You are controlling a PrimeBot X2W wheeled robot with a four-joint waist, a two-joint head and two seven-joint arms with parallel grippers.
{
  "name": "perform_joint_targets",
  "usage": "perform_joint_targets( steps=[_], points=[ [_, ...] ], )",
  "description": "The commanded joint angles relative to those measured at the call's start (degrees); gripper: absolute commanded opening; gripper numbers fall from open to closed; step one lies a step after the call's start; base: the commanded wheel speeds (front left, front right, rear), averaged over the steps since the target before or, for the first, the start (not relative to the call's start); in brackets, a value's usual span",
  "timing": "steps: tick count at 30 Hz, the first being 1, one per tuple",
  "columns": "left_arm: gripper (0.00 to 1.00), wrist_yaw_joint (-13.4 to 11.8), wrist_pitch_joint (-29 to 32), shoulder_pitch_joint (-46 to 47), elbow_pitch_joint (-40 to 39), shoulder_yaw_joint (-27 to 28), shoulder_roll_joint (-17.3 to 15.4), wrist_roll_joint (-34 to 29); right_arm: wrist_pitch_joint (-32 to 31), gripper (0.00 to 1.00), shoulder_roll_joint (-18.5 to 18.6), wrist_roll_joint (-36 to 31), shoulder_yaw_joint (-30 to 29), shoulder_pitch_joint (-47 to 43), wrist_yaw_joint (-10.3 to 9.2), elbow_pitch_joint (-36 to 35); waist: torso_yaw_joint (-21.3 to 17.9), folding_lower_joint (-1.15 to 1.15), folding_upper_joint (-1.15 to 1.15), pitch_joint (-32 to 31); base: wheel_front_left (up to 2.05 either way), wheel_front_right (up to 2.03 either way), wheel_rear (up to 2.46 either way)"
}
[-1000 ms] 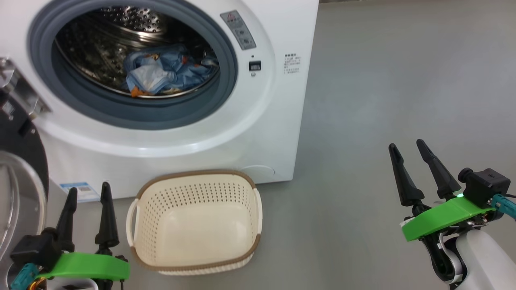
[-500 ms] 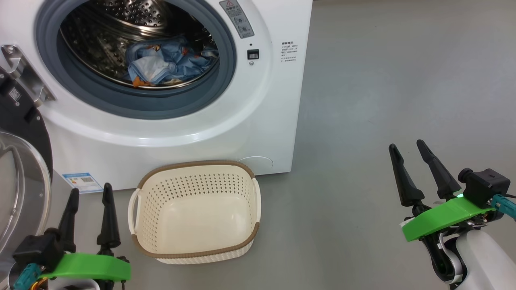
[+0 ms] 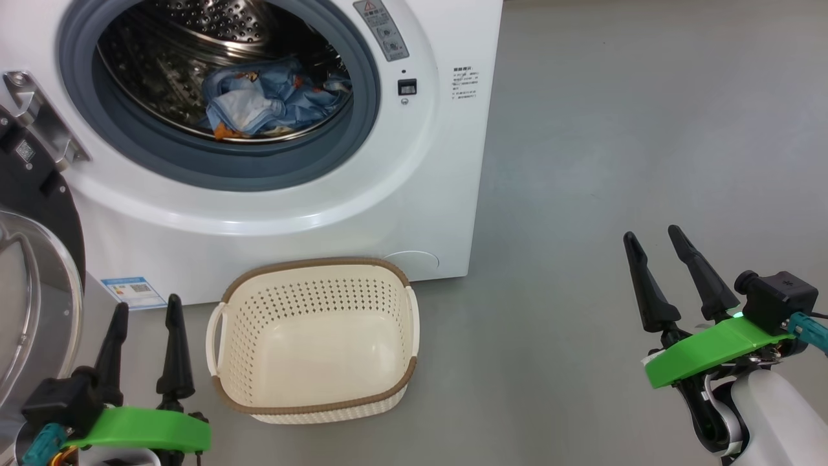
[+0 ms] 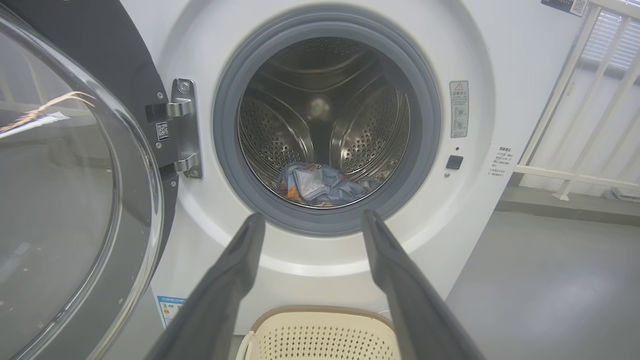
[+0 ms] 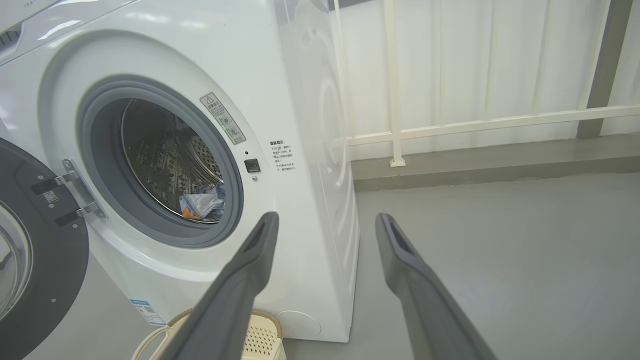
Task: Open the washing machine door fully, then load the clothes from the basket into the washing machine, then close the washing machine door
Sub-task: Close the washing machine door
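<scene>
Seeing clothes bunched low in drum of washing machine. Door swung open on left-side hinge. Basket on floor just in front of machine. Left gripper just beside basket, right gripper well apart over floor; both with jaws spread, holding nothing.

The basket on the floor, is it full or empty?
Empty. The basket shows a bare cream bottom; the clothes lie in the washing machine drum.
</scene>
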State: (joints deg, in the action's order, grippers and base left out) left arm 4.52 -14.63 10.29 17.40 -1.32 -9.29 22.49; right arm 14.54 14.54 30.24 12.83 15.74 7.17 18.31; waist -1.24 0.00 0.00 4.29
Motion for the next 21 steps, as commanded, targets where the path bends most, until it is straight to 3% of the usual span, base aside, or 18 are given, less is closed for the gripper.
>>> perform_joint_targets(
  steps=[1,21],
  points=[
    [1.0,0.2,-0.4,0.8,-1.1,2.2,-0.9,-0.6,0.5,1.0,0.8,0.6,1.1,-0.3,0.32,-1.1,0.0,0.0,0.0,0.0,0.0,0.0,0.0],
    [1.0,-0.6,-0.4,0.8,-0.6,2.2,-0.6,-2.4,0.5,1.0,0.5,0.5,0.8,-0.8,0.32,-0.8,3.3,0.0,0.0,-0.6,0.0,0.0,0.0]
  ],
)
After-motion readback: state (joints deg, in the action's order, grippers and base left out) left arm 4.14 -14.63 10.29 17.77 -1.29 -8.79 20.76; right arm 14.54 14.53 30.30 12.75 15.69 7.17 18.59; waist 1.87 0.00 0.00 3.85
